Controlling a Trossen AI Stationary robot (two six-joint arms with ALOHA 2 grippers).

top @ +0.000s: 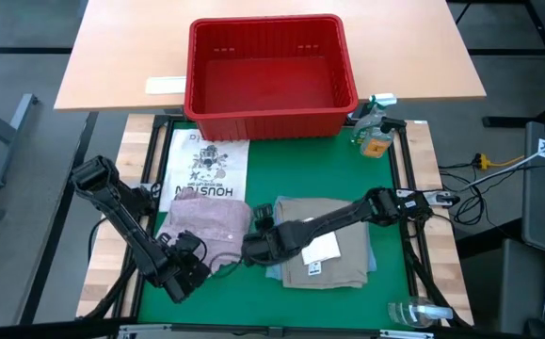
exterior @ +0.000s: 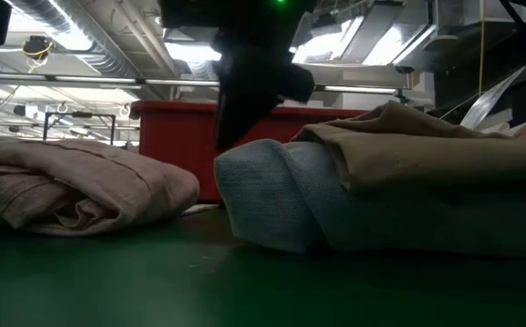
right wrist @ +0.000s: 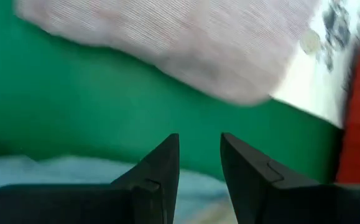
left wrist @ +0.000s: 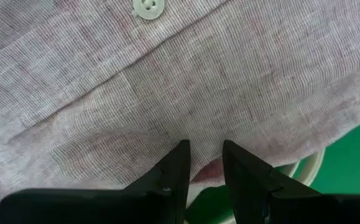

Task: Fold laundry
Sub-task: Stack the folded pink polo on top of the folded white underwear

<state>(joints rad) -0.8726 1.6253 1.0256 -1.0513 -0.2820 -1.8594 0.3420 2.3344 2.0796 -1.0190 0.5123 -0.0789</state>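
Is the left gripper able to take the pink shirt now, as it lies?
Probably yes. The left gripper sits right at the edge of the pink shirt, jaws slightly apart, and nothing stands between them. The right gripper is beside the folded pile, not blocking.

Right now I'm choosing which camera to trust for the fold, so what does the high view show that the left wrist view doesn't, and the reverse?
Only the high view shows the red plastic basket, the folded tan cloth stacked on light blue denim, a white printed T-shirt and both arms. Only the left wrist view shows close up a white button and the left gripper with its fingers slightly apart at the fabric's edge. Both show the pale pink-mauve heathered shirt on the green mat.
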